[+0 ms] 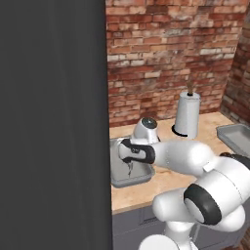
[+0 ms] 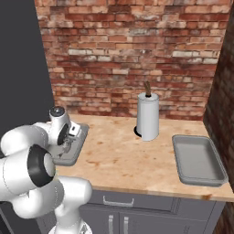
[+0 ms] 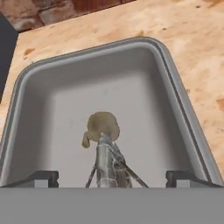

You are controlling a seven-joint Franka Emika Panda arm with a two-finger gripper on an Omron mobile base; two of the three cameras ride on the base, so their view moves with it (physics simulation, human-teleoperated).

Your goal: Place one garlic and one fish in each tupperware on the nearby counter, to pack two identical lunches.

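The counter (image 2: 132, 160) spreads out around the pincer (image 3: 112, 177), which hangs with its jaws spread wide and nothing between them, low over the left tupperware (image 3: 183, 109). Directly beneath the pincer, inside that tub, lie one fish (image 3: 109, 164) and, just beyond its head end and touching it, one garlic (image 3: 103, 124). The second tupperware (image 2: 199, 160) sits well apart from the pincer at the far right of the worktop, with nothing visible in it. The fish looks light, slim and likely slippery, best pinched across mid-body; the garlic seems light and firm, apt to roll, so best gripped across its fat middle. The hand view alone shows the garlic; the right base view alone shows the whole far tub beyond the paper-towel roll (image 2: 148, 116)
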